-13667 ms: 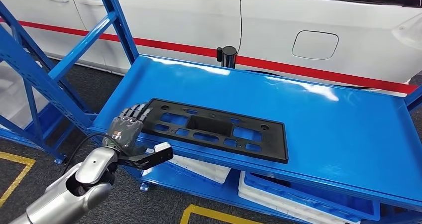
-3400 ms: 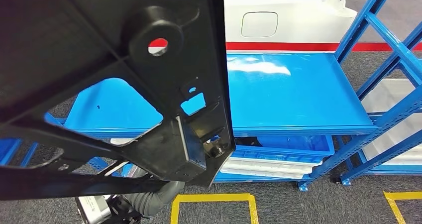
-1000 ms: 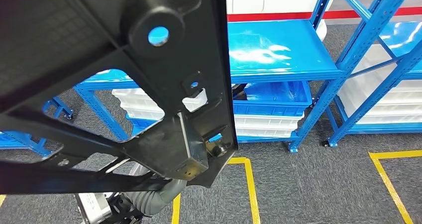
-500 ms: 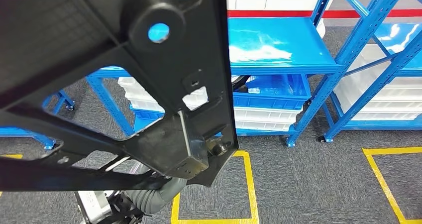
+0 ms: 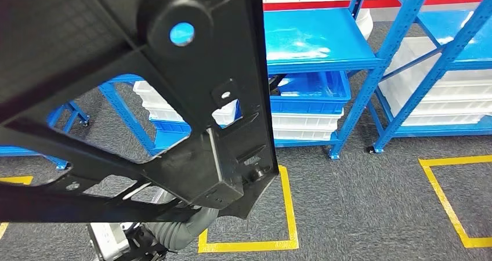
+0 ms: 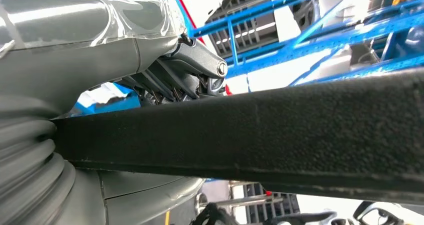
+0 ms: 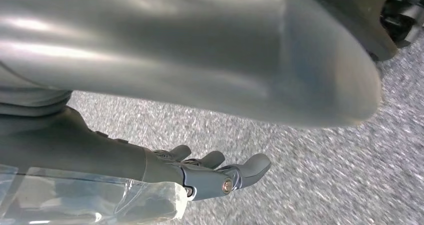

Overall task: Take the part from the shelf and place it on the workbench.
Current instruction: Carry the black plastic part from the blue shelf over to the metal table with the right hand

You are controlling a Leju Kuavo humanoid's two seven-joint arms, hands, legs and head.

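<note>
Black plastic part (image 5: pixel 145 98) is clamped in the left robot hand (image 6: pixel 165 70), held up before the blue shelf (image 5: pixel 313 40); right robot hand (image 7: pixel 210 172) hangs spread, holding nothing.

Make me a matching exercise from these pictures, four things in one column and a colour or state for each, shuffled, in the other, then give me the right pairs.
Column one:
1. black part
2. right hand
3. floor markings
4. shelf bins

Column two:
A. yellow lines on grey carpet
B. stacked white and blue under the blue shelf
C. held up close to the head camera by the left hand
D. hanging over the floor, holding nothing, fingers slightly curled

Right pairs: 1-C, 2-D, 3-A, 4-B
</note>
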